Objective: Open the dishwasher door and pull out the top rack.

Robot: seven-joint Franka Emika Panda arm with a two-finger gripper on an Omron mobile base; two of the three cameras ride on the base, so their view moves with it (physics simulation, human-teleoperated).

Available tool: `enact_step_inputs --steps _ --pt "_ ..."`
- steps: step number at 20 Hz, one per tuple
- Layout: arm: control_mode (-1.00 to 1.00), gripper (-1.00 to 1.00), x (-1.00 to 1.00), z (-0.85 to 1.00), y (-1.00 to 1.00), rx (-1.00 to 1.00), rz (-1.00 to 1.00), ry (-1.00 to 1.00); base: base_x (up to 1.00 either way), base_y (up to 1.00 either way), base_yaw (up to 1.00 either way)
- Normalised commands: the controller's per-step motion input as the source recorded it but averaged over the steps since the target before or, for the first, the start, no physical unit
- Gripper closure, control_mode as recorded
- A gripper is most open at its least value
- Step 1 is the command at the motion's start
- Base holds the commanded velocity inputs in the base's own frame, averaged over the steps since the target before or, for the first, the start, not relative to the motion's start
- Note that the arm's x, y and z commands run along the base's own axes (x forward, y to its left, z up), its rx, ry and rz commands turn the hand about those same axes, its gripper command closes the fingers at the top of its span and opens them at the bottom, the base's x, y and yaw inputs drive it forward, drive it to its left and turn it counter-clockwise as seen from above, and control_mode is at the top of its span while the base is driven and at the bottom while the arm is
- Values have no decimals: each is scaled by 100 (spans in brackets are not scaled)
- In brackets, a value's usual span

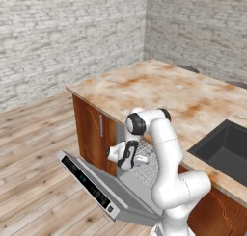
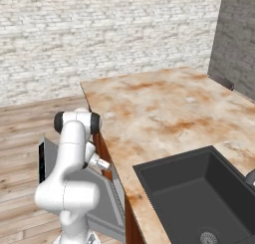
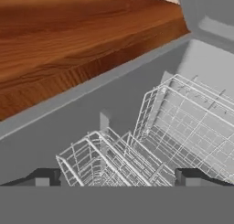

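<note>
The dishwasher door (image 1: 99,187) hangs nearly flat, its long axis along the bench (image 1: 159,90) front. The tool (image 3: 118,176), fingers spread and empty, hovers beside the top rack (image 3: 183,122).

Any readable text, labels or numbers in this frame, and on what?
None readable. The black control strip on the open dishwasher door carries small white and blue marks, too small and blurred to read. The counter, sink and racks bear no writing.

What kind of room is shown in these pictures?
Most likely a kitchen: a marble-look counter with a dark sink, wooden cabinets, and an open dishwasher door with a wire rack inside.
</note>
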Motion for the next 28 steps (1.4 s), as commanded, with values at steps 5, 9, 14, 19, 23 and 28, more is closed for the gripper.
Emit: enact_step_inputs --steps 5,9,14,19,23,28 --pt "-100 -100 23 -4 0 -16 -5 -35 0 0 0" --pt "-100 -100 30 0 -2 -12 -8 -25 0 0 0" --pt "-100 -100 19 9 -5 -9 -8 -23 0 0 0" --pt "-100 -100 16 9 -6 -4 -9 -20 0 0 0" --pt "-100 -100 9 0 -15 -4 -6 -21 0 0 0" --pt "-100 -100 13 0 -20 -5 -3 -20 0 0 0"
